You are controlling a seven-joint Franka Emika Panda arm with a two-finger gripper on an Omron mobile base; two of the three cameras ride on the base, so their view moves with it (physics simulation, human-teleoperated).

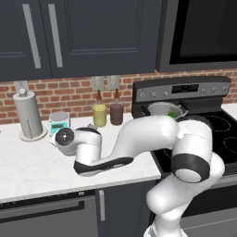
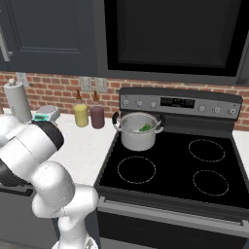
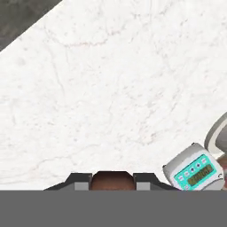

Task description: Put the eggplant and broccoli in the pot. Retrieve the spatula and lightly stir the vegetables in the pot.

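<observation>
In the hand view we see the gripper (image 3: pixel 112 182) with its 2 dark fingertips (image 3: pixel 80 181) low in the frame and a brown-red piece wedged between them, which we take to be the handle of the spatula (image 3: pixel 112 181); the jaws are closed on it. The blade is hidden from us. Below the hand lies the white marble counter (image 3: pixel 111 88), and a small kitchen scale (image 3: pixel 195 170) with a teal panel sits toward the lower right of that view.

From the left base view, the arm reaches left over the counter (image 1: pixel 32 171), its wrist low above the surface, just in front of the scale (image 1: pixel 59 122). A paper towel roll (image 1: pixel 28 113) stands on its holder to the left of the scale. A yellow jar (image 1: pixel 99 115) and a maroon jar (image 1: pixel 116 113) stand side by side near the brick wall.

On the stove (image 2: pixel 170 170), the pot (image 2: pixel 137 130) sits on the rear left burner. We see the green broccoli (image 2: pixel 146 128) inside it. We cannot make out the eggplant within the pot.
</observation>
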